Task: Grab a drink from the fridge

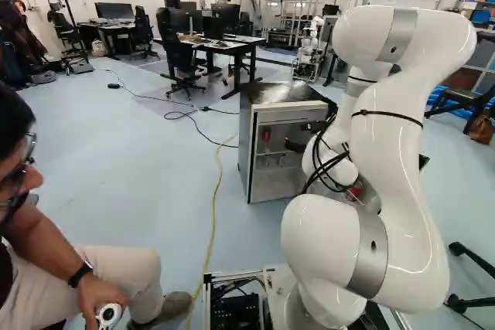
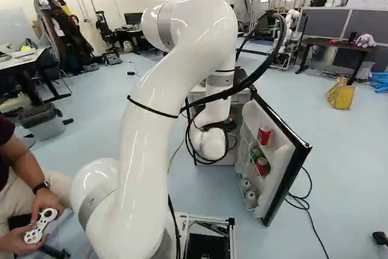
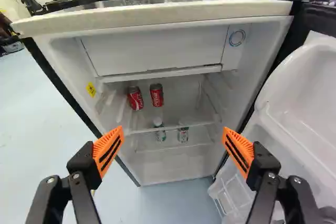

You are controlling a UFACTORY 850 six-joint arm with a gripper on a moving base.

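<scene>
Orange pads (image 3: 108, 150) are spread wide on the claw (image 1: 295, 135), with both fingers well apart and a grip on nothing at all. It's up at the front of the small fridge (image 3: 157, 16), whose door (image 2: 260, 119) is swung open.

Drinks-wise, there's a decent stock. Ahead of the gap between the fingers, two red cans, one (image 3: 135, 98) just beside the other (image 3: 157, 95), are on the upper shelf inside, below the white freezer panel (image 3: 155, 53). Lower down, seen around that shelf's front edge, are two green and silver cans, one (image 3: 160, 132) near the other (image 3: 183, 134). Can't really make out what those are resting on.

The door's got its own stash. In the right base view, one red can (image 2: 264, 135) is in the upper part, then a green can (image 2: 256, 153) next to another red can (image 2: 262, 165) below it, plus a couple of pale containers (image 2: 251, 198) in the bottom rack, too small to ID.

The white arm (image 2: 151, 125) reaches out over the base, and a yellow cable (image 1: 213, 222) runs along the floor beside the fridge. Another robot (image 1: 308, 53) is farther back in the room.
</scene>
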